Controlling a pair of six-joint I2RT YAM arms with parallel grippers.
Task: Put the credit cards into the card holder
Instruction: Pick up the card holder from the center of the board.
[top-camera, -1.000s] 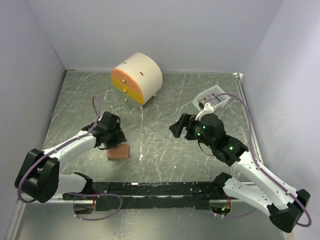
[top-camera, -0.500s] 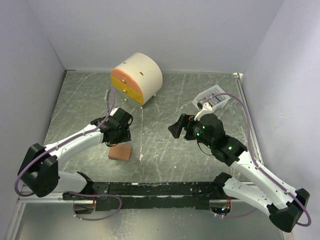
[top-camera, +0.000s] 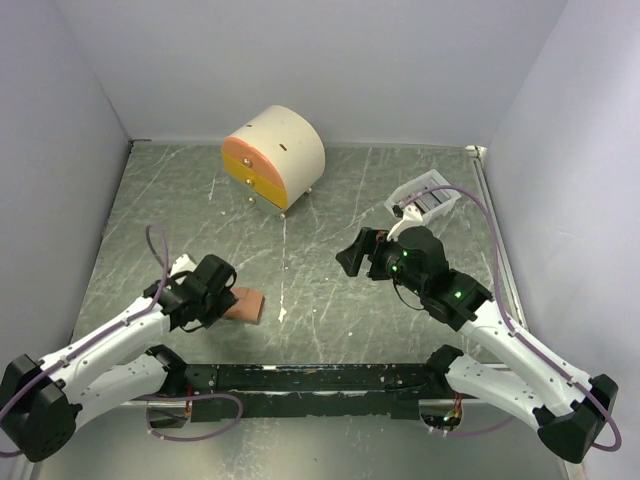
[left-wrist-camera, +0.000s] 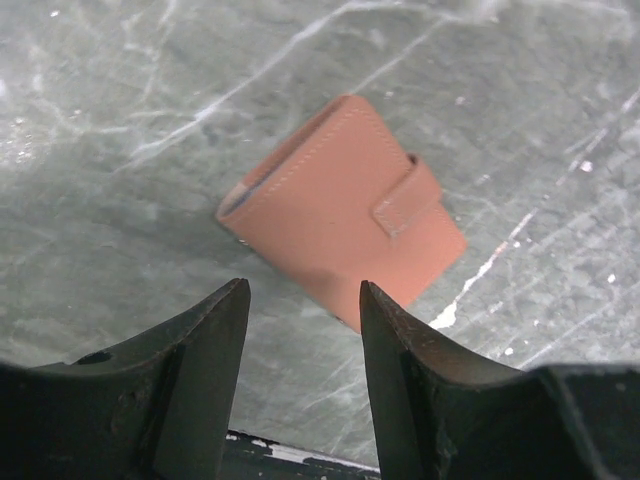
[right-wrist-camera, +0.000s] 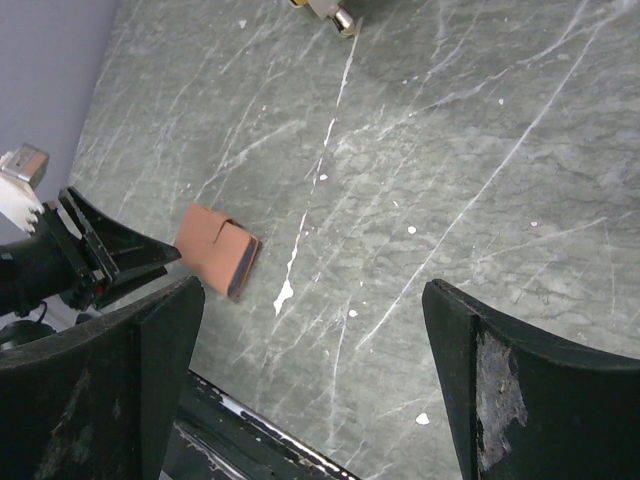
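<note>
No writing can be read on anything here.

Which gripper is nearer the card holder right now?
Left. The left gripper sits just beside the card holder, on its left; the right gripper is far off to its right.

On my screen the card holder (left-wrist-camera: 340, 215) looks like smooth salmon leather, matt, with a fine stitched seam along its edges and strap. The table (left-wrist-camera: 120, 90) under it reads as a grey-green stone-patterned surface, veined white, with a dull sheen. The left gripper (left-wrist-camera: 302, 300) is black matt plastic, faintly dusty. The right gripper (right-wrist-camera: 312, 295) is black too, scuffed pale on one inner face. The cabinet (top-camera: 290, 145) looks smooth, cream and softly glossy.
</note>
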